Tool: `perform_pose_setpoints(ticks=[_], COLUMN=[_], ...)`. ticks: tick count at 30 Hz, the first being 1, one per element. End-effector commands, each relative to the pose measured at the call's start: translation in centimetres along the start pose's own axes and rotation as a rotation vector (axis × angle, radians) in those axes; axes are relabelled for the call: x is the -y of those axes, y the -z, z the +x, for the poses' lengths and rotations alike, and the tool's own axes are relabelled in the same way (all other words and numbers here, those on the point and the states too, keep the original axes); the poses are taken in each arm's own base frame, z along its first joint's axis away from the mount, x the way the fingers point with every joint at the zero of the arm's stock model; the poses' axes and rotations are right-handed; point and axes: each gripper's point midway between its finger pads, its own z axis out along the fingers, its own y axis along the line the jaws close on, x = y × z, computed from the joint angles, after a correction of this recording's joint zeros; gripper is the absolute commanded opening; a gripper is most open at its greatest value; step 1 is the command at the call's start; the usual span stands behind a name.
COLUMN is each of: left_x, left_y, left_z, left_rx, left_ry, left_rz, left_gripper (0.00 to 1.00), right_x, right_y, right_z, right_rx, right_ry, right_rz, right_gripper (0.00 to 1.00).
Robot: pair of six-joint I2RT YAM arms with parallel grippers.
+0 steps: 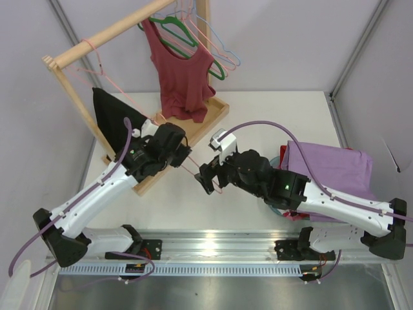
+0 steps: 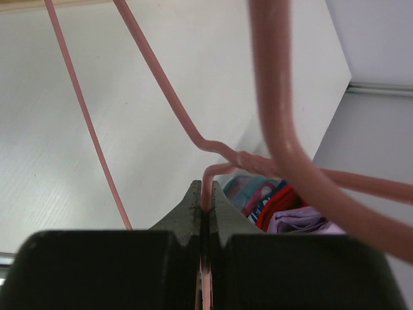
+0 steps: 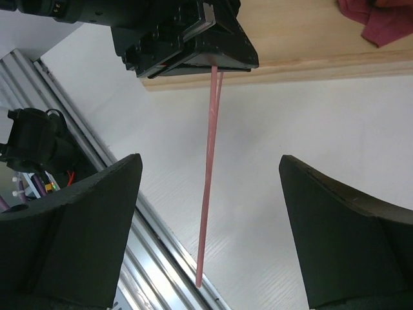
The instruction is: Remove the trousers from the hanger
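Note:
The pale pink hanger (image 1: 192,165) is bare and held out over the table. My left gripper (image 1: 186,154) is shut on its wire, and the left wrist view shows the wire (image 2: 208,187) pinched between the jaws with the hook looping above. My right gripper (image 1: 205,177) is open and empty. In the right wrist view one bar of the hanger (image 3: 208,194) hangs between the spread fingers without touching them. The lilac trousers (image 1: 335,166) lie in a heap at the right of the table, partly under my right arm. They also show in the left wrist view (image 2: 297,221).
A wooden rack (image 1: 103,35) stands at the back left on a wooden base (image 1: 208,123). It carries a maroon top (image 1: 184,71), green and light blue hangers (image 1: 206,39), a black garment (image 1: 113,113) and another pink hanger (image 1: 97,64). Colourful cloth (image 2: 261,194) lies under the trousers.

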Motion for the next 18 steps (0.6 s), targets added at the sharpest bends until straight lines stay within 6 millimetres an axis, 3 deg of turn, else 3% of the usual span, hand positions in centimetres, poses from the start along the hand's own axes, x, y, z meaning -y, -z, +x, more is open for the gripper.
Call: perform_pose_setpoints(ticks=[1, 11, 18], left_x=[3.1, 5.1, 5.6], left_y=[0.8, 1.2, 1.6], left_z=[-0.2, 1.2, 1.4], left_rx=[0.013, -0.008, -0.015], left_ry=[0.007, -0.010, 0.017], left_rz=[0.086, 0.116, 0.125], left_gripper=[0.00, 0.00, 0.00], right_x=[0.6, 1.2, 1.9], right_y=[0.8, -0.5, -0.6], right_z=[-0.1, 0.8, 1.5], right_rx=[0.012, -0.021, -0.007], right_ry=[-0.028, -0.009, -0.028], right_rz=[0.047, 0.128, 0.159], right_gripper=[0.92, 0.84, 0.71])
